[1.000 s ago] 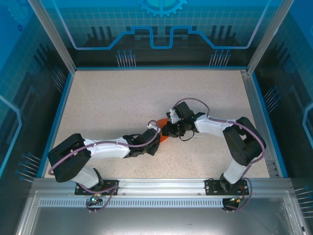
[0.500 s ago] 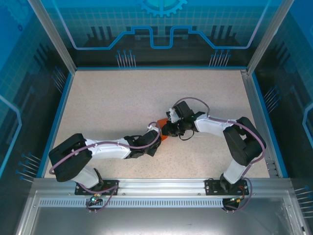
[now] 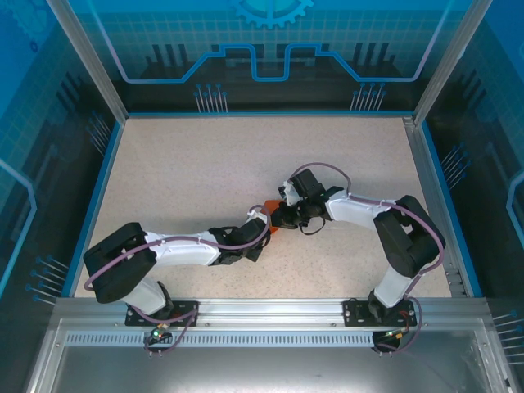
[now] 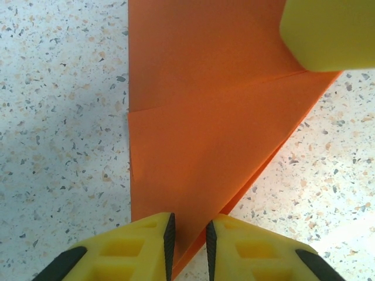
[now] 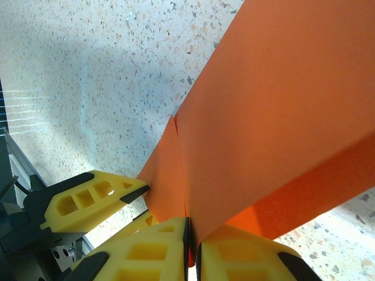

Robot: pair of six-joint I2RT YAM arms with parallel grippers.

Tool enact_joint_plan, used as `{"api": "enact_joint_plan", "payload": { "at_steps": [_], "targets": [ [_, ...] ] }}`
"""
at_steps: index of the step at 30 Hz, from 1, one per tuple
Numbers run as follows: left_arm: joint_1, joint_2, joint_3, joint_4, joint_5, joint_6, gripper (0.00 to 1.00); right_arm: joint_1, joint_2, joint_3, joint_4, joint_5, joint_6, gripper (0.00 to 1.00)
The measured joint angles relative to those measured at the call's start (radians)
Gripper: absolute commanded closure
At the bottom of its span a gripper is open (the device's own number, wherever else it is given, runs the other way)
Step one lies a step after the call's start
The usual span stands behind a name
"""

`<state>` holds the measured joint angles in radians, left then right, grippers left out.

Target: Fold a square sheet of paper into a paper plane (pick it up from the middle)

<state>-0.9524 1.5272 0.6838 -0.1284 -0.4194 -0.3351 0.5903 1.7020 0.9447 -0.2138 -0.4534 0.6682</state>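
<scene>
Prob. robot lab: blue-panelled enclosure (image 3: pixel 270 49), alu frame (image 3: pixel 90 61).

Speckled beige table (image 3: pixel 205 164), blue printed walls (image 3: pixel 327 90), aluminium rail (image 3: pixel 270 315)

Square sheet of paper (image 4: pixel 205 117): thin, plain bright orange, no longer square but folded into a layered, pointed shape with one long straight edge, a slanting edge and a sharp crease running across where one flap overlaps another. It sits about mid-counter (image 4: pixel 58 88). From the left side it looks spread low over the speckled top, while at the other end a fold stands up as a ridge, pinched tight in the right pincer (image 5: pixel 192 234). The narrow end runs in between the fingers of the left pincer (image 4: pixel 188 225); can't tell whether it is clamped there.
</scene>
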Motion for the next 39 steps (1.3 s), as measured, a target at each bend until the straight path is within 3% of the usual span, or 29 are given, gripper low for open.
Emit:
{"api": "enact_joint_plan", "payload": {
  "at_steps": [6, 15, 22, 27, 32, 39],
  "targets": [
    [0.0, 0.0, 0.003, -0.002, -0.003, 0.003, 0.82, 0.0, 0.0, 0.011, -0.007, 0.0, -0.003, 0.87],
    [0.0, -0.013, 0.01, -0.013, 0.035, 0.003, 0.77, 0.0, 0.0, 0.013, -0.016, 0.0, -0.014, 0.87],
    [0.0, -0.045, 0.011, -0.02, 0.172, -0.007, 0.6, 0.0, -0.001, -0.002, -0.026, 0.0, -0.03, 0.88],
    [-0.001, -0.135, -0.007, -0.023, 0.187, -0.011, 0.48, 0.0, -0.024, -0.052, -0.043, 0.001, -0.037, 0.88],
    [-0.001, -0.192, -0.021, -0.024, 0.163, -0.013, 0.46, 0.0, -0.08, -0.055, -0.059, 0.001, -0.046, 0.87],
    [-0.001, -0.142, -0.021, -0.02, 0.125, -0.014, 0.47, 0.001, -0.077, -0.055, -0.051, 0.0, -0.043, 0.85]
  ]
}}
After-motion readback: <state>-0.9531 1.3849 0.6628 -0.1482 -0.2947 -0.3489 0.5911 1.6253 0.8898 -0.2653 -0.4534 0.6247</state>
